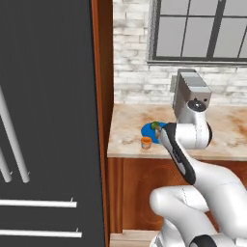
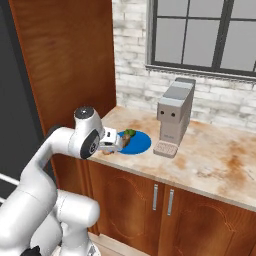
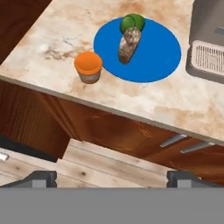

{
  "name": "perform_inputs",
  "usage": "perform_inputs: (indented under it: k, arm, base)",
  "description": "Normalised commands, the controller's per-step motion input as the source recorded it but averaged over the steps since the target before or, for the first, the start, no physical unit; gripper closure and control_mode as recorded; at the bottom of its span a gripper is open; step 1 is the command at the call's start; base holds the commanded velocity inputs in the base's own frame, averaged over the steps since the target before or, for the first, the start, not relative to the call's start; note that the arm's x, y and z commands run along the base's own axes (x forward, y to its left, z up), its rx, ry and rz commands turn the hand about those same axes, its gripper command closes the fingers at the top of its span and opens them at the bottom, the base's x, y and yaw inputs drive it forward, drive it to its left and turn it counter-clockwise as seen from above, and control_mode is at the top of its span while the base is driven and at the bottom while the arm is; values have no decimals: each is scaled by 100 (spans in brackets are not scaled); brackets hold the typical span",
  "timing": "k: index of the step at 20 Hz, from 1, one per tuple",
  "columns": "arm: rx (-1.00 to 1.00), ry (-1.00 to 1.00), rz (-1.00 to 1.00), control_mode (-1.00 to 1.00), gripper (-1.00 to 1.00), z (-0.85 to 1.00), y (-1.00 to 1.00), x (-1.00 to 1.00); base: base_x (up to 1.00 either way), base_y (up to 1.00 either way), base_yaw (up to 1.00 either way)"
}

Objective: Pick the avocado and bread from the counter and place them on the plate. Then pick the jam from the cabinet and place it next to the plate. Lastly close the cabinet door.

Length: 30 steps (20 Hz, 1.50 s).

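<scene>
The blue plate (image 3: 153, 57) lies on the beige counter (image 3: 52, 39) with the green avocado (image 3: 132, 22) and the brown speckled bread (image 3: 129, 43) on it, touching each other. The jam (image 3: 88, 66), a small jar with an orange lid, stands upright on the counter just left of the plate, near the front edge. My gripper (image 3: 111, 179) is open and holds nothing; it hangs above and in front of the counter's edge, apart from the jar. From the right base, the gripper (image 2: 119, 144) covers the plate's (image 2: 140, 142) left rim. The cabinet (image 2: 65, 65) rises left of the counter. The cabinet door is out of view.
A grey coffee machine (image 2: 174, 117) stands right of the plate against the brick wall. A dark panel with silver bars (image 1: 48, 120) fills the left. Lower wooden doors with small silver handles (image 2: 162, 200) sit under the counter. Bare counter stretches to the right (image 2: 220, 160).
</scene>
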Motion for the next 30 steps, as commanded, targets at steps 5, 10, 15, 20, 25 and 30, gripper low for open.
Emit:
perform_inputs:
  k: [5, 10, 15, 20, 25, 30]
  arm:
    - [10, 0, -23, -100, -100, -19, 0, -17]
    - [22, 0, -11, -100, -100, -8, 0, -24]
    - [6, -2, -1, -100, -100, 0, 9, -30]
    - [-14, -4, -1, -100, -100, 0, 26, -57]
    - [-15, -1, 0, -100, -100, 0, 24, -48]
    - [-3, 0, 0, 100, -100, -1, 4, -8]
  base:
    - [0, 0, 0]
    - [0, 0, 0]
    - [0, 0, 0]
    - [0, 0, 0]
    - [0, 0, 0]
    - [-48, 3, 0]
